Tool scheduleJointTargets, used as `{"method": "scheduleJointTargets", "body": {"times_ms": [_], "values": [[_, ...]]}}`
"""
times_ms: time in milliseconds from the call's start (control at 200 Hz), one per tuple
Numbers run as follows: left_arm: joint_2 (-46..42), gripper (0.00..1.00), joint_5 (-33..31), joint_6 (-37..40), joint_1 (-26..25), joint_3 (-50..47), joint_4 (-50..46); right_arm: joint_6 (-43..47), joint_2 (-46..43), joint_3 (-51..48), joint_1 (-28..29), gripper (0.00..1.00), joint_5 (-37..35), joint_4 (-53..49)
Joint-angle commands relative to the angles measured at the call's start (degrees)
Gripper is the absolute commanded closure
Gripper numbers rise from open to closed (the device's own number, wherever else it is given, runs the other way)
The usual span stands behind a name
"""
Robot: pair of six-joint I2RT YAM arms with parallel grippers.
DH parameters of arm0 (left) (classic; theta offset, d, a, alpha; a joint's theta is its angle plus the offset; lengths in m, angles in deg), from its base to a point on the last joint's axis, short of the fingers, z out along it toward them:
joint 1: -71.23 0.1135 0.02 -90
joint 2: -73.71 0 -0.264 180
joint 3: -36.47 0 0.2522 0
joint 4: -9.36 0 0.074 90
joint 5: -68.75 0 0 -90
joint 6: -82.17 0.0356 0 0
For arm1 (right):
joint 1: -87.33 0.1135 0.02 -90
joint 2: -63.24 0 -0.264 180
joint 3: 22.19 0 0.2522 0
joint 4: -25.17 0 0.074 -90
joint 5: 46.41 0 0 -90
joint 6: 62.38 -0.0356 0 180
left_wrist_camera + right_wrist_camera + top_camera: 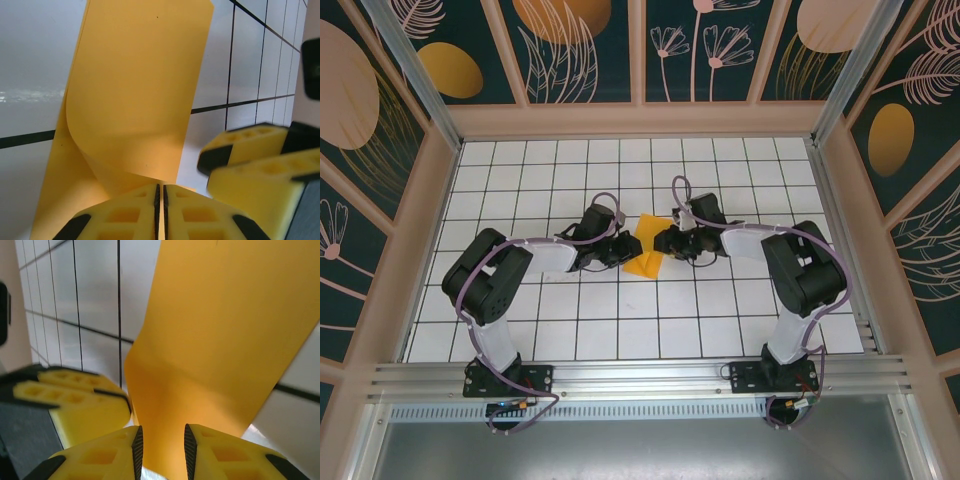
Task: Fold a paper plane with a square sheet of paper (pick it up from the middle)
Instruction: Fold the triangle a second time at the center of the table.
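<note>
Orange-yellow paper: the square sheet of paper is sitting at the middle of the gridded table, curling over itself, with its long axis running near-to-far, crosswise to the line joining the arms. The left gripper is clenching on the sheet's left side, and the curl is rising straight ahead of its pads. The right gripper is standing slightly apart with paper running between its pads; I cannot tell whether it is pinching. Both arms are reaching equally close, so the coming crease probably depends on opposed holds.
</note>
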Motion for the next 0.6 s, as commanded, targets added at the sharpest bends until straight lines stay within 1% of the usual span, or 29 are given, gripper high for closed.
{"method": "scheduleJointTargets", "body": {"times_ms": [0, 220, 305, 520, 595], "values": [[0.5, 0.87, -0.9, 0.1, -0.4, -0.8, 0.8, -0.2, -1.1, -1.2, 1.0, 0.7, 4.3, 3.3], [0.5, 0.89, -0.8, 0.3, -0.3, -0.7, 0.7, -1.2, 1.2, 0.0, 2.2, 0.69, 5.0, 5.5], [0.4, 0.89, -0.8, 0.2, -0.3, -0.7, 0.6, -1.3, 1.9, 0.5, 2.3, 0.71, 4.8, 5.5], [0.2, 0.91, -0.6, 0.3, -0.3, -0.7, 0.6, -1.3, 2.8, 0.9, 2.2, 0.83, 3.4, 5.2], [-0.1, 0.91, -0.6, 0.3, -0.3, -0.7, 0.8, -1.3, 2.8, 0.9, 2.2, 0.89, 2.5, 5.1]]}}
